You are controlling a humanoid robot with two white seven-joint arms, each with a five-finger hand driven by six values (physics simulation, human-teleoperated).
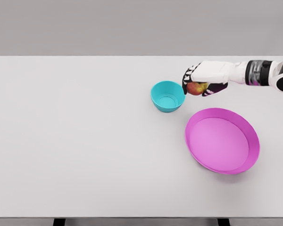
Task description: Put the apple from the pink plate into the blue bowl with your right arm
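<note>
My right hand (198, 84) reaches in from the right edge and is shut on a red-yellow apple (196, 88). The apple hangs above the table, just right of the blue bowl (167, 96) and close to its right rim. The bowl is teal-blue, upright, with nothing in it. The pink plate (222, 140) lies in front of the hand, to the lower right of the bowl, and holds nothing. The palm covers part of the apple from above. My left arm does not show.
A white table (75, 141) spans the view, with its front edge near the bottom of the picture. A grey wall stands behind it.
</note>
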